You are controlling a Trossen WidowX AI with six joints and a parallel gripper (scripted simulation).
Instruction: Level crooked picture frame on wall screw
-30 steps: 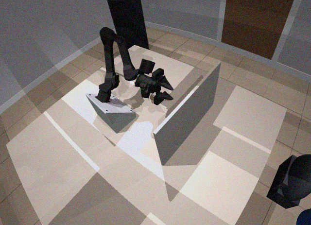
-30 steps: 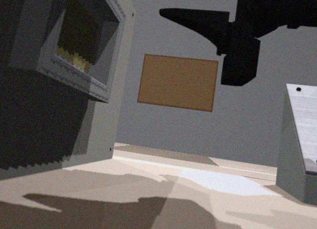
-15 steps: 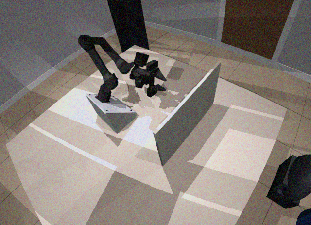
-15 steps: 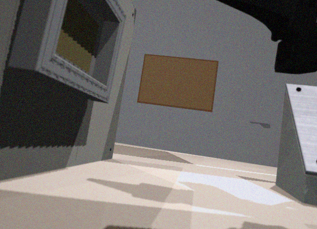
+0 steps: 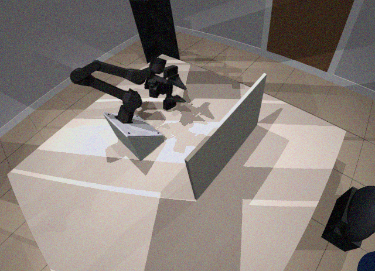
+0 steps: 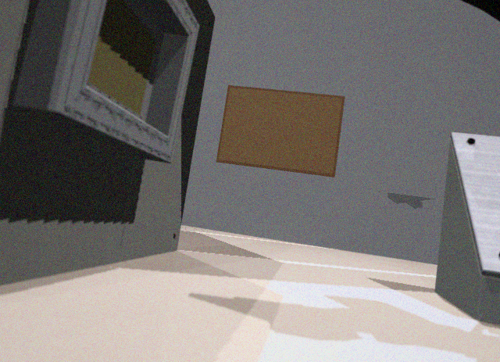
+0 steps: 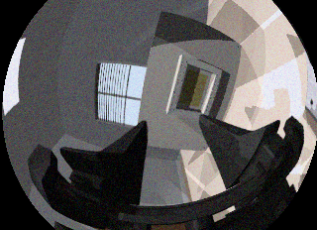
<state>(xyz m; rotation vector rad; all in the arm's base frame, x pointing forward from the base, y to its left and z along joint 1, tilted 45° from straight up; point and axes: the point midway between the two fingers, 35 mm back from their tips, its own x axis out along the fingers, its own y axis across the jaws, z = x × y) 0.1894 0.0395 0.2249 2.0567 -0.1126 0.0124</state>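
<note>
Frame point(image 6: 116, 130) point(image 7: 212, 91): hangs on your upright panel point(image 5: 224, 138) point(image 6: 161, 224) point(image 7: 160, 91) | your end effector point(image 5: 184, 95) point(image 7: 173, 122): fingers apart, away from frame

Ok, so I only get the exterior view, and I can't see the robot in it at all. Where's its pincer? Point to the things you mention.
Observer: The top view shows the pincer point(image 5: 185, 95) point(image 7: 173, 122) short of the upright panel point(image 5: 225, 136) point(image 6: 161, 213) point(image 7: 163, 91), not touching it.
Operator: Is it squeezing anything?
Observer: No, the wrist view shows its two fingers spread, with nothing between them.
Operator: Anything else I'm missing?
Observer: A window point(image 7: 119, 83) with blinds, also in the wrist view.
</note>
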